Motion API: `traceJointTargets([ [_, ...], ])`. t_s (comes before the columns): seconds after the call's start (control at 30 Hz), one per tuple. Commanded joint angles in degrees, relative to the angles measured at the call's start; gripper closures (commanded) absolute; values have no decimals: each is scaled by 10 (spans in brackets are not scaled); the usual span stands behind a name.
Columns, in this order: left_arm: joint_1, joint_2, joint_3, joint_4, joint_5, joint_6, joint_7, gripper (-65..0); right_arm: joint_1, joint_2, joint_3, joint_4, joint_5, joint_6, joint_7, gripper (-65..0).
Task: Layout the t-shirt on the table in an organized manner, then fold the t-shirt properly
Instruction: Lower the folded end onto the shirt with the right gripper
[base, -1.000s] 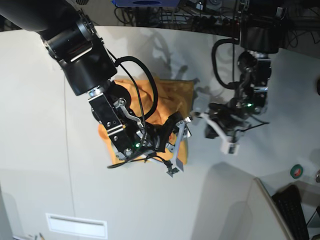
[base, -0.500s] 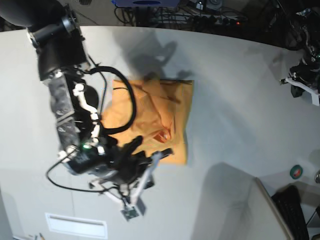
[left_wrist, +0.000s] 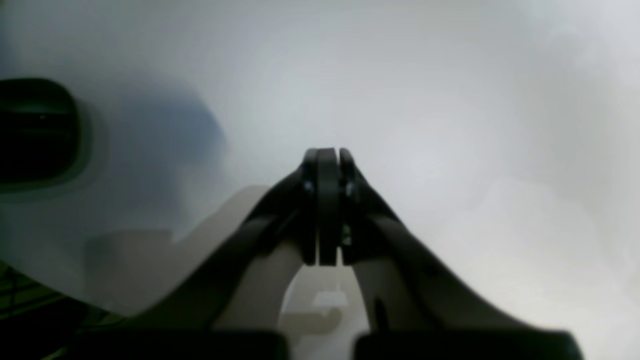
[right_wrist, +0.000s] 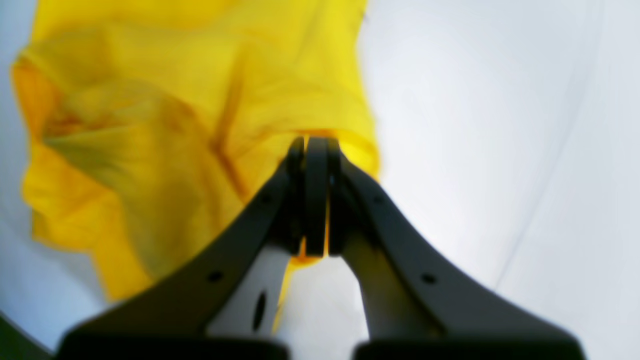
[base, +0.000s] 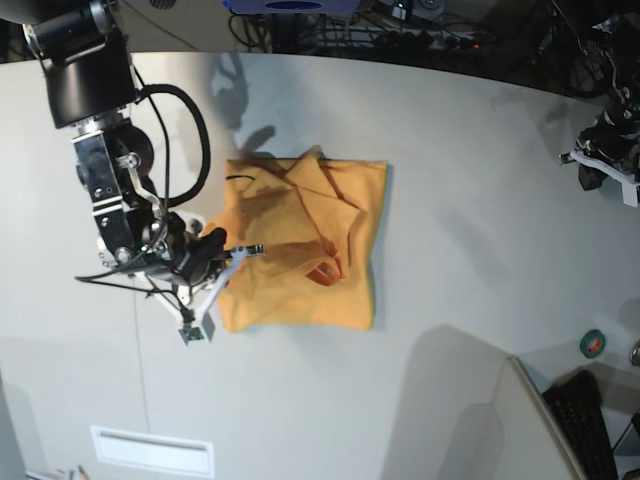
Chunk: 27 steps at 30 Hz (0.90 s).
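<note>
The light-orange t-shirt (base: 310, 240) lies crumpled and partly folded over itself in the middle of the white table (base: 470, 150). My right gripper (base: 235, 255) sits at the shirt's left edge. In the right wrist view the right gripper (right_wrist: 316, 150) is shut, with a sliver of the yellow-looking t-shirt (right_wrist: 165, 125) cloth pinched between its pads. My left gripper (base: 608, 170) is far off at the table's right edge. The left wrist view shows that left gripper (left_wrist: 325, 155) shut on nothing above the bare table (left_wrist: 425, 90).
A green tape roll (base: 594, 342) and a black keyboard (base: 585, 420) lie at the front right, beside a raised white panel (base: 500, 420). A white slotted label (base: 152, 452) is at the front left. Cables run along the far edge. A dark rounded object (left_wrist: 35, 130) shows left of my left gripper.
My right arm swung from the shirt's front edge round to its left edge and shut there. The left arm pulled away from the shirt to the table's right edge.
</note>
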<state>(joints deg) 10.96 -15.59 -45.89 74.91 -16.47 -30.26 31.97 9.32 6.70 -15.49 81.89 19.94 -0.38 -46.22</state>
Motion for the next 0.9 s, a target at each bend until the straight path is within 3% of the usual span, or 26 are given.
traceJointTargets([
  [0.0,-3,-12,-3,8,-6,-3,-14,0,15,3,-18,11,1,4,12,0],
  [0.37,-2,-12,-3,6,-4,-3,-14,0,-12,-51,-182,58,1,1,10,0],
  [0.6,-3,-12,-3,6,-3,-3,-14,0,-30,-69,-195,60,1,1,9,0],
  [0.87,-3,-12,-3,6,-5,-3,-14,0,-51,-66,-229,68,1,1,-58,0],
])
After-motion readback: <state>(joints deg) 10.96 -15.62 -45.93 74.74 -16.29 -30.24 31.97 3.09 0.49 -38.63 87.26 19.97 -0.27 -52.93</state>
